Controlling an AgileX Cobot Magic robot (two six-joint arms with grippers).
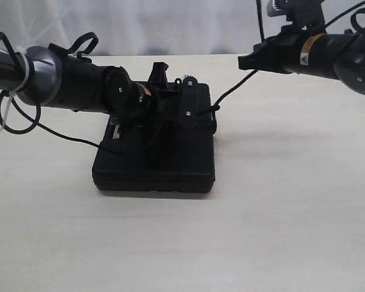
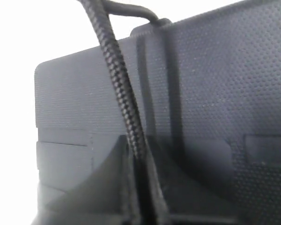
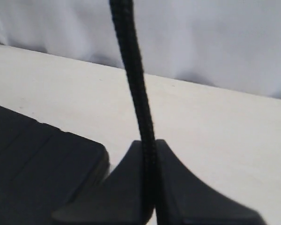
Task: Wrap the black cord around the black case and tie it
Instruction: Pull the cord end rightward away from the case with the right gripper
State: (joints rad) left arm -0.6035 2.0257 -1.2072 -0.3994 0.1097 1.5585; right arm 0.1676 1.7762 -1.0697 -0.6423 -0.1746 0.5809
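Over the far half of the flat rectangular matte black plastic case (image 1: 155, 164), the left gripper (image 2: 138, 157) is pinching a thin black braided cord (image 2: 117, 79). Its two dark fingers (image 2: 107, 187) are pressing together with only the strand between them. From that pinch the cord is running along the case's dotted, ribbed top and bending over one of its edges. In the exterior view the left arm is reaching in from the table's left side, and its wrist is hanging low over the case, hiding the fingertips there. The right gripper (image 3: 150, 152) is likewise clamping shut on the cord, its fingers (image 3: 192, 192) meeting tightly around the strand. It is hovering well above the pale beige table (image 1: 292, 213), up beyond the case's far right corner. From it the cord is stretching taut, down and to the left, and reaching the case at its far right edge, where it is crossing itself in a small tangle I cannot make out clearly. The case is lying flat about midway across the table, somewhat nearer the far edge. A white curtain (image 1: 170, 24) is hanging behind the table's far edge.
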